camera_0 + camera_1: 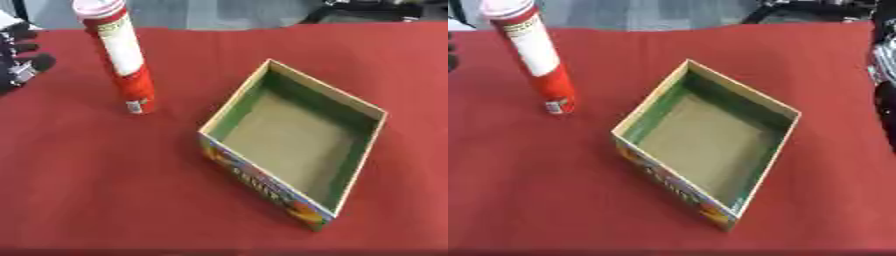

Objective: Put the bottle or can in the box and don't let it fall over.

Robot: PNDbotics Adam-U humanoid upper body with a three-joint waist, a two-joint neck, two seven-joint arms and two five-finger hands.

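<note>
On the red table (105, 190), left eye view: a tall red-and-white can (122, 60) stands upright, well left of the open box (293, 145). Left hand (19, 60) waits at the left edge, fingers relaxed, holding nothing. Right eye view: right hand (884, 60) barely shows at the right edge; its state cannot be told.

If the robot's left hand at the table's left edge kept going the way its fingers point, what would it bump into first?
Probably the tall red and white can. The left hand shows at the view's left edge, fingers pointing right across the red table. The can stands upright in that direction, though depth is hard to judge.
</note>
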